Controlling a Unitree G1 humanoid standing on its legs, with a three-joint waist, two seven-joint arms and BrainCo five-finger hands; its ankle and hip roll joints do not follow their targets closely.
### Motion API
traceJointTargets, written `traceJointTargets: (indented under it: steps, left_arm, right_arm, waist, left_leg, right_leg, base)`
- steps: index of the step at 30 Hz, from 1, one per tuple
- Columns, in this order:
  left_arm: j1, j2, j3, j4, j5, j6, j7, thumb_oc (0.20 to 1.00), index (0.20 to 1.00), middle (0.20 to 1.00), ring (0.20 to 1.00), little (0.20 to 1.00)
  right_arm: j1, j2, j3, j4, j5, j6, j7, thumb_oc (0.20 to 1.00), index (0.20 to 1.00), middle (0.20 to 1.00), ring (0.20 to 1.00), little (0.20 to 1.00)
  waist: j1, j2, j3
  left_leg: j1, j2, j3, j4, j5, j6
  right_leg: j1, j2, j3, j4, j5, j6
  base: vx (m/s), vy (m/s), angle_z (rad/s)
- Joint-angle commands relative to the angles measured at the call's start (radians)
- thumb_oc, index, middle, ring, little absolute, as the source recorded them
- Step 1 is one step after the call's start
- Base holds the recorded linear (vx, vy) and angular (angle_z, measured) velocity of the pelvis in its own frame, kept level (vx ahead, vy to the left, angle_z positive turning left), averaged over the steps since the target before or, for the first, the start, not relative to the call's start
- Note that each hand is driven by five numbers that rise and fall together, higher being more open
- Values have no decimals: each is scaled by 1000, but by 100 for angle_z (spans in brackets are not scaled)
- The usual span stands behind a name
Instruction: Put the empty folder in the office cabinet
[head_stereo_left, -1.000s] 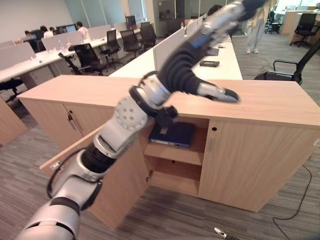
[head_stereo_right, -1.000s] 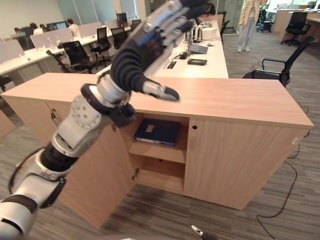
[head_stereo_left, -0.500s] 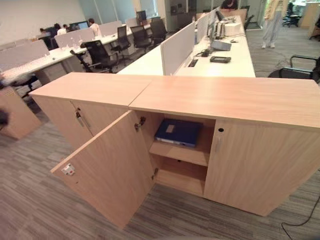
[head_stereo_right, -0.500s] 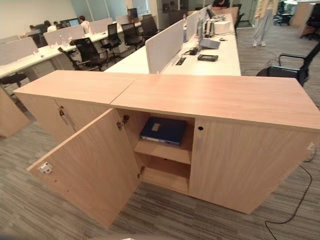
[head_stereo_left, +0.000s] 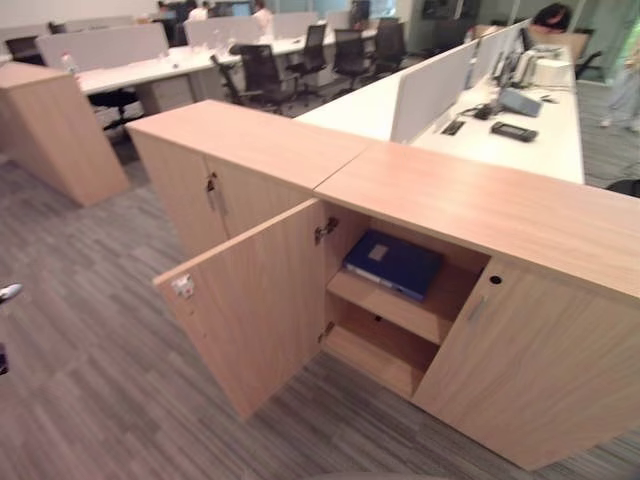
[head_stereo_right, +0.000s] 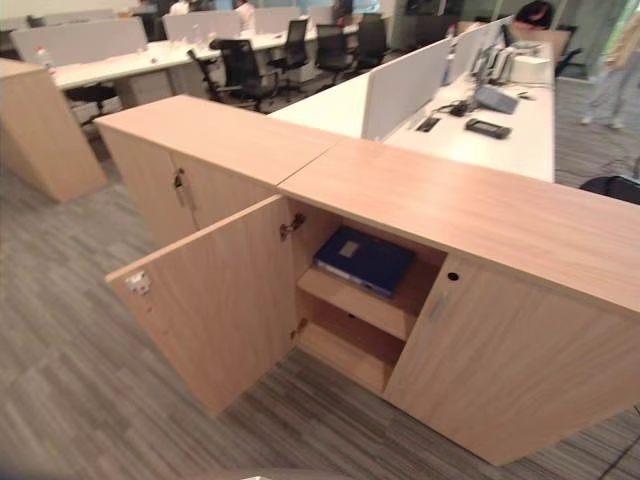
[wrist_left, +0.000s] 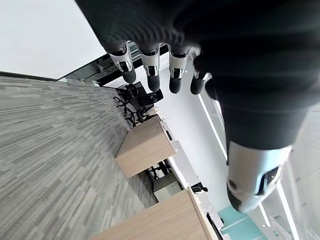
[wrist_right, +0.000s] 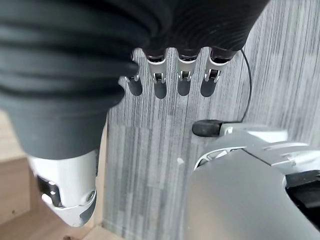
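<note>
folder (head_stereo_left: 392, 263): flat on cabinet (head_stereo_left: 560, 330) upper shelf, long axis toward open door (head_stereo_left: 255, 305)
hands: left hand (wrist_left: 165, 70) and right hand (wrist_right: 170, 80) both relaxed, empty, well apart from folder

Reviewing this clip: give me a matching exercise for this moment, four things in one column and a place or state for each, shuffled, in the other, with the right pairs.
Things:
1. dark blue flat folder
2. light wooden cabinet door on the left
3. light wooden cabinet door on the right
4. robot's left hand

States or places:
A. closed
B. lying on the upper shelf inside the cabinet
C. fingers straight, holding nothing
D. swung open

Pairs: 1-B, 2-D, 3-A, 4-C
</note>
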Motion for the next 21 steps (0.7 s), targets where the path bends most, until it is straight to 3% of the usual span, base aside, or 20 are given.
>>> traceJointTargets:
  steps: [1, 3, 5, 7, 9, 12, 13, 14, 16, 17, 18, 19, 20, 21]
  left_arm:
    - [-61, 64, 51, -30, -19, -72, 34, 1000, 1000, 1000, 1000, 1000]
    - [-63, 64, 50, -28, -20, -73, 34, 1000, 1000, 1000, 1000, 1000]
    - [-41, 29, 41, -27, -29, -87, 39, 1000, 1000, 1000, 1000, 1000]
    - [-3, -51, 45, -74, -28, -94, 32, 1000, 1000, 1000, 1000, 1000]
    - [52, -95, 65, -111, -9, -91, 11, 1000, 1000, 1000, 1000, 1000]
    - [84, -111, 79, -124, 15, -86, 3, 1000, 1000, 1000, 1000, 1000]
    - [103, -122, 87, -124, 25, -76, -7, 1000, 1000, 1000, 1000, 1000]
    - [114, -118, 89, -130, 35, -67, -15, 1000, 1000, 1000, 1000, 1000]
    - [110, -117, 71, -136, 41, -61, -20, 1000, 1000, 1000, 1000, 1000]
    - [109, -117, 72, -136, 41, -60, -19, 1000, 1000, 1000, 1000, 1000]
    - [109, -126, 59, -147, 48, -58, -23, 1000, 1000, 1000, 1000, 1000]
    - [102, -133, 41, -151, 54, -54, -27, 1000, 1000, 1000, 1000, 1000]
    - [100, -132, 41, -150, 54, -55, -26, 1000, 1000, 1000, 1000, 1000]
    - [89, -132, 30, -143, 54, -55, -27, 1000, 1000, 1000, 1000, 1000]
  right_arm:
    - [-82, -28, -17, 6, -29, -6, -21, 1000, 1000, 1000, 1000, 1000]
    - [-82, -28, -18, 6, -29, -6, -21, 1000, 1000, 1000, 1000, 1000]
    - [-77, -30, -43, 5, -7, -5, -18, 1000, 1000, 1000, 1000, 1000]
    - [-65, -30, -82, 1, 12, -3, -12, 1000, 1000, 1000, 1000, 1000]
    - [-55, -26, -85, -9, -9, 3, 4, 1000, 1000, 1000, 1000, 1000]
    - [-55, -22, -88, -10, -23, 6, 9, 1000, 1000, 1000, 1000, 1000]
    - [-66, -28, -102, -19, -25, 4, 6, 1000, 1000, 1000, 1000, 1000]
    - [-68, -25, -110, -24, -16, 3, 2, 1000, 1000, 1000, 1000, 1000]
    - [-62, -16, -110, -30, -3, 3, 6, 1000, 1000, 1000, 1000, 1000]
    - [-62, -16, -110, -30, -3, 3, 6, 1000, 1000, 1000, 1000, 1000]
    - [-58, -14, -107, -31, 5, -1, 5, 1000, 1000, 1000, 1000, 1000]
    - [-51, -11, -94, -34, 17, -8, 2, 1000, 1000, 1000, 1000, 1000]
    - [-51, -11, -94, -34, 18, -8, 2, 1000, 1000, 1000, 1000, 1000]
    - [-46, -9, -86, -37, 23, -12, -3, 1000, 1000, 1000, 1000, 1000]
  waist:
    - [-3, -7, 75]
    - [-1, -7, 75]
    - [-2, 25, 51]
    - [-9, 46, 22]
    - [5, 46, -3]
    - [23, 47, -14]
    - [47, 56, -11]
    - [56, 61, -4]
    - [40, 59, 11]
    - [40, 59, 11]
    - [29, 58, 14]
    - [14, 49, 22]
    - [14, 49, 21]
    - [10, 42, 26]
  left_leg:
    - [-30, 108, 78, 71, -65, -48]
    - [-26, 109, 79, 62, -60, -48]
    - [8, 107, 14, -41, -50, -42]
    - [23, 54, 1, -40, -81, -21]
    - [53, -1, 28, -44, -114, 12]
    - [70, -33, 46, -61, -122, 35]
    - [78, -48, 80, -66, -126, 55]
    - [83, -47, 94, -67, -125, 64]
    - [100, -53, 82, -71, -124, 74]
    - [97, -54, 82, -72, -120, 74]
    - [102, -58, 77, -76, -115, 80]
    - [108, -69, 73, -77, -113, 89]
    - [104, -69, 73, -77, -109, 89]
    - [106, -75, 70, -74, -112, 89]
  right_leg:
    - [65, -79, -4, -7, -10, 100]
    - [64, -78, -2, -7, -9, 100]
    - [54, -106, 15, 5, 1, 125]
    - [46, -175, 22, 7, 30, 146]
    - [33, -236, 30, -1, 74, 176]
    - [17, -272, 29, 6, 98, 188]
    - [-6, -321, -17, 42, 126, 196]
    - [-5, -337, -57, 93, 128, 183]
    - [-5, -285, -12, 133, 85, 165]
    - [-8, -285, -12, 132, 89, 164]
    - [-18, -237, 14, 136, 62, 148]
    - [-40, -145, 39, 130, 24, 119]
    - [-42, -144, 38, 128, 28, 118]
    - [-37, -112, 49, 113, 11, 112]
  base:
    - [19, 154, 19]
    - [28, 150, 0]
    - [63, 418, 3]
    - [91, 567, 2]
    - [100, 484, -4]
    - [39, 259, -33]
    - [-16, 283, -59]
    - [-14, 323, -69]
    - [-6, 119, -47]
    - [-4, 70, -5]
    - [16, 60, 21]
    - [16, 58, 21]
    - [25, 12, 22]
    - [-5, -17, 20]
